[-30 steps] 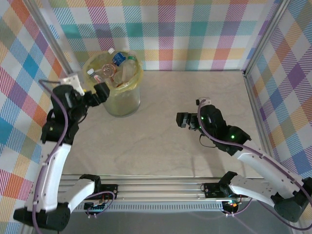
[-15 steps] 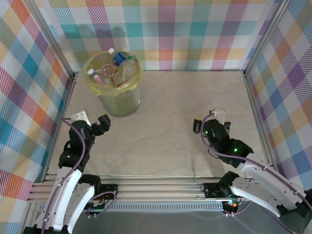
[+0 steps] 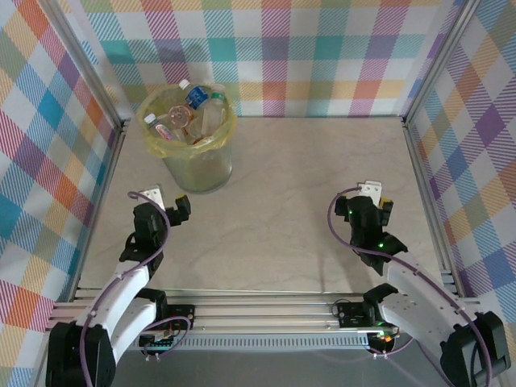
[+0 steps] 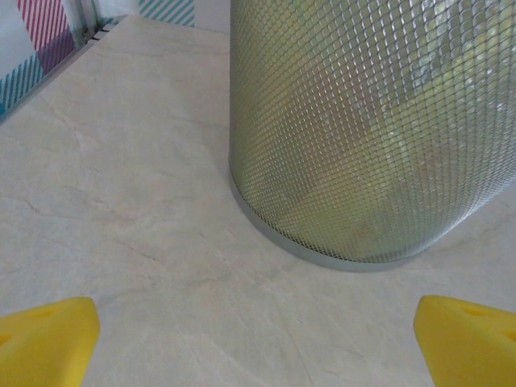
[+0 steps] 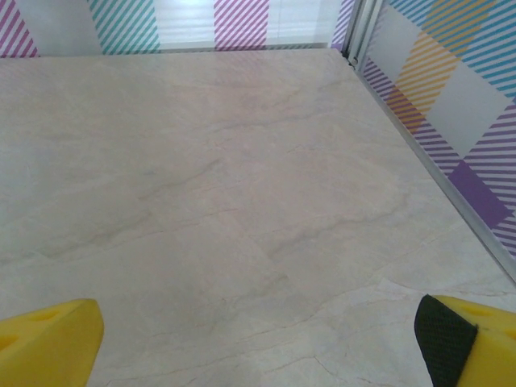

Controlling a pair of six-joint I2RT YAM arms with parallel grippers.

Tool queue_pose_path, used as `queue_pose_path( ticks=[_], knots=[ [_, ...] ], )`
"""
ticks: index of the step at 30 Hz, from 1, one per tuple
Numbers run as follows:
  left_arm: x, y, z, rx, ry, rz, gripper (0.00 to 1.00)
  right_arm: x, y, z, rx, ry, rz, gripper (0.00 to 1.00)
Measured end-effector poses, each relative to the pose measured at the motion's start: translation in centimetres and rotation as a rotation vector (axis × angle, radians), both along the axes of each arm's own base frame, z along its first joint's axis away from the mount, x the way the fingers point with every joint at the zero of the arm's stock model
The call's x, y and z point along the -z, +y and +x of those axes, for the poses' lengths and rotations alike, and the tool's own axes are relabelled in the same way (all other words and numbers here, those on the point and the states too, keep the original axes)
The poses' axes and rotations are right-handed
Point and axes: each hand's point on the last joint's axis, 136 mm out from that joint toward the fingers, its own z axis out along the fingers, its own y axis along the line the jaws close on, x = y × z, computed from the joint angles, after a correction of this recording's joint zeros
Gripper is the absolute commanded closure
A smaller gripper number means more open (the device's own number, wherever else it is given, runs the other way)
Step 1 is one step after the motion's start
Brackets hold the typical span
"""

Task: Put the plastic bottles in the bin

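Pale marbled table [image 3: 306,185] bearing bin [image 3: 198,168]

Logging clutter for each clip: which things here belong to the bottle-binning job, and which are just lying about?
Job:
- plastic bottles, piled inside the bin
- bin, mesh, with a yellow-green liner
- left pincer and right pincer, both open, holding nothing

Just there:
- marble-look table
- checked wall panels
- aluminium frame rail

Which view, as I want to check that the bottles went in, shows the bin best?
The top external view: it looks down into the bin, showing its bag-lined rim and the plastic bottles inside. The left wrist view gives its mesh wall close up, contents blurred. The right wrist view faces the tabletop.
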Motion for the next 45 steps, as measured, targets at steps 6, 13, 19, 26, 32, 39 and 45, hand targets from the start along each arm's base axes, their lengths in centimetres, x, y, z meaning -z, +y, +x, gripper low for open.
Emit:
queue_pose_path(
  ticks=[6,13,19,26,32,39,45],
  knots=[
    [2.1,-0.2,1.6,0.027,0.025,0.061,0.0,1.4,-0.5,1.4,-0.022,-0.008,0.018,0.0],
    [3.7,-0.5,3.3,0.052,0.03,0.097,0.0,1.3,-1.1,2.8,-0.031,-0.046,0.04,0.0],
    [5.3,-0.3,4.5,0.052,0.034,0.092,0.0,1.6,-1.2,3.3,-0.055,-0.064,0.045,0.0],
    [6.9,-0.1,5.5,0.066,0.046,0.069,0.0,1.6,-1.2,3.6,-0.09,-0.088,0.043,0.0],
    [8.1,-0.2,6.3,0.089,0.062,0.046,0.0,2.1,-1.1,3.9,-0.115,-0.095,0.047,0.0],
    [6.6,-1.3,8.1,0.148,0.032,0.026,0.0,3.1,-0.5,4.7,-0.162,-0.089,0.059,0.0],
    [6.9,-1.5,8.1,0.162,0.047,0.02,0.0,5.2,0.4,5.7,-0.217,-0.053,0.067,0.0]
  ],
)
